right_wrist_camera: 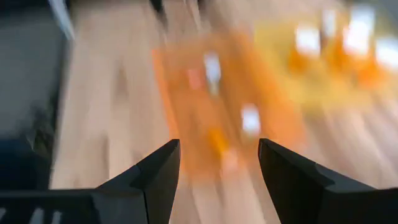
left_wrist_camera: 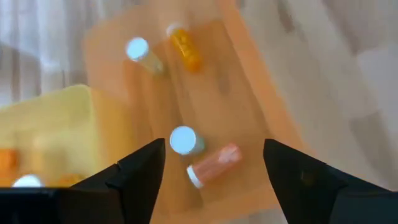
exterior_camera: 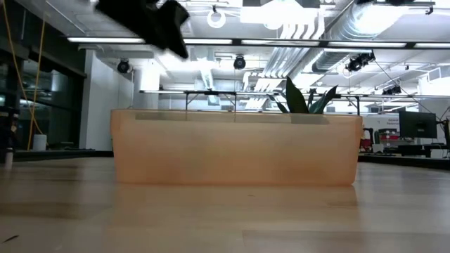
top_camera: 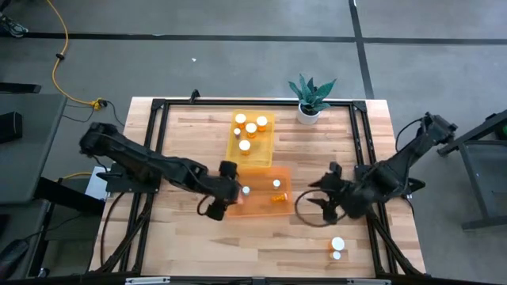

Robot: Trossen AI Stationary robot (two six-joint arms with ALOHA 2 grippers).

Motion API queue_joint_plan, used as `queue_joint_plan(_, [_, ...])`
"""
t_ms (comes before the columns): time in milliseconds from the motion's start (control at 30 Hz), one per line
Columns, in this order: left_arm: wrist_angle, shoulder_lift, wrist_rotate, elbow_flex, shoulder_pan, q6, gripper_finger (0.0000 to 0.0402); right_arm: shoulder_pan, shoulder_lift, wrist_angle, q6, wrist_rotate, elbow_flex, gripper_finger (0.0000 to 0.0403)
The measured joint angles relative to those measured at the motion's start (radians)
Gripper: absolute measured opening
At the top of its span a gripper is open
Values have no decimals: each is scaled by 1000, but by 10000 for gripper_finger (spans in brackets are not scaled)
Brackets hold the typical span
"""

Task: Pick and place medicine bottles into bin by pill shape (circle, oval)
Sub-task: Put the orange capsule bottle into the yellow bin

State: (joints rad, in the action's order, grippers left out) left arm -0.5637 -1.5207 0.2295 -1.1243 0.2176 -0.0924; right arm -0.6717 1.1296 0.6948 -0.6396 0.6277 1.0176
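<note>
High view: both arms, both trays and the whole table [top_camera: 190, 237] are seen at once.
Low view: the orange tray [exterior_camera: 235, 147] wall is shown side-on; its contents are hidden.
Left wrist view: four bottles are resolved in the orange tray, incl. an upright one [left_wrist_camera: 184, 140] and one lying on its side [left_wrist_camera: 212, 164].
Yellow tray [top_camera: 252, 139]: sat at 12 o'clock of the orange tray, touching it; several white-capped bottles [top_camera: 250, 128] are held inside.
Loose bottles [top_camera: 337, 248]: two are left on the table at 5 o'clock of the orange tray.
Left gripper [top_camera: 234, 195]: placed over the orange tray's 9 o'clock edge, fingers spread wide, nothing gripped.
Right gripper [top_camera: 323, 199]: held at 3 o'clock of the orange tray, well apart, fingers parted, nothing carried.
Plant [top_camera: 310, 98]: at 2 o'clock of the yellow tray.
</note>
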Motion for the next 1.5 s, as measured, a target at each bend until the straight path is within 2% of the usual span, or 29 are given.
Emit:
queue_joint_plan(133, [27,68,-19,1,6,107,264,-60,151,350,-353,-110,122,211])
queue_joint_plan(267, [129,73,3,0,17,116,264,-126,316,596,-703,-313,196,211])
queue_joint_plan(367, [228,58,18,-2,27,108,264,-186,417,657,-912,-449,223,211])
queue_joint_plan(433, [236,56,42,1,30,99,264,-216,470,659,-1011,-528,236,211])
queue_joint_plan(533, [283,42,46,-1,32,95,264,-256,526,630,-1143,-586,253,211])
queue_joint_plan(700, [301,42,59,0,31,29,264,-288,567,564,-1177,-660,273,211])
queue_joint_plan(900, [266,82,81,0,25,10,264,-287,565,524,-1186,-661,313,218])
queue_joint_plan(1133, [251,100,92,0,25,-11,264,-310,565,475,-1276,-555,328,286])
queue_joint_plan(1300, [185,100,92,0,25,27,264,-342,574,450,-1361,-490,328,298])
queue_joint_plan(1500, [174,100,86,0,26,56,264,-343,618,557,-1507,-570,327,299])
